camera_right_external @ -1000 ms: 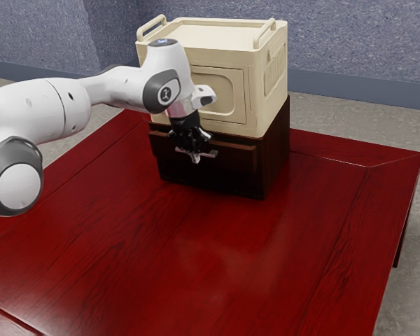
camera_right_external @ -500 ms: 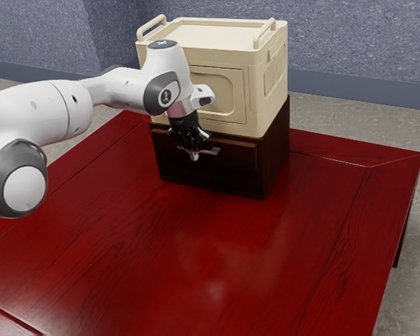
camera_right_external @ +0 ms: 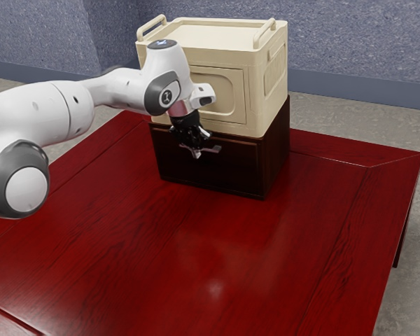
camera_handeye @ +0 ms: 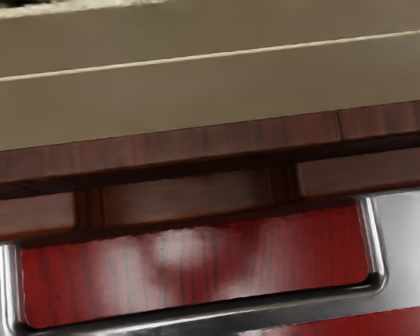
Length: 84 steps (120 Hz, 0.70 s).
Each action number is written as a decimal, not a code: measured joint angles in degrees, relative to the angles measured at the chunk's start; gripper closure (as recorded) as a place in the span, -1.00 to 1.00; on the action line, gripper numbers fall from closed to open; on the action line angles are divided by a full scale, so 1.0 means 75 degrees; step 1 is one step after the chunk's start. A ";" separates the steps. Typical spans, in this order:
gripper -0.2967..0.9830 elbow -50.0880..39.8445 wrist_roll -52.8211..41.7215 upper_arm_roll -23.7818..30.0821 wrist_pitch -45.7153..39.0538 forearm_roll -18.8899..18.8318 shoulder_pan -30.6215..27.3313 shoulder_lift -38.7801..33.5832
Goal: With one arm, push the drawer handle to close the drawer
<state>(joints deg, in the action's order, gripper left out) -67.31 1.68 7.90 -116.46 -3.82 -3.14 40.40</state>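
Claw (camera_right_external: 197,150) found at the handle (camera_right_external: 212,149), on the near face of the drawer (camera_right_external: 224,170), toward the far side of the bench (camera_right_external: 196,259); spread or pressed together, cannot tell. Drawer appears nearly flush. Risks: excess force could shove the cabinet (camera_right_external: 278,150) back; off-centre contact could slip along the handle.

One camera looks down from beside my arm (camera_right_external: 38,112); my wrist camera looks closely downward; both see the handle (camera_handeye: 231,311).
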 joint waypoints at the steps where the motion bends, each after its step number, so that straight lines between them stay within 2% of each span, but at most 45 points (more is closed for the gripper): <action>1: 0.69 -0.0001 -0.0018 -0.0001 -0.0012 0.0001 0.0000 0.0002; 31: 0.71 0.0163 -0.0813 -0.0018 -0.0223 0.0093 -0.0012 0.0137; 43: 0.69 -0.0505 -0.0557 0.0052 -0.0371 0.0089 0.0022 -0.0298; 52: 0.69 -0.1892 -0.0344 0.0102 -0.0436 0.0103 -0.0127 -0.1418; 57: 0.69 -0.2896 -0.0233 0.0173 -0.0288 0.0109 -0.0166 -0.2530; 62: 0.63 -0.3388 -0.0132 0.0377 0.0232 0.0151 -0.0195 -0.3550; 72: 0.34 -0.3617 0.0037 0.0680 0.1876 0.0522 -0.0135 -0.4921; 84: 0.02 -0.3230 0.0191 0.1120 0.3521 0.0849 -0.0090 -0.5391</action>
<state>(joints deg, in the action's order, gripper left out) -91.53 3.11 16.30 -90.05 2.54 -3.81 -0.03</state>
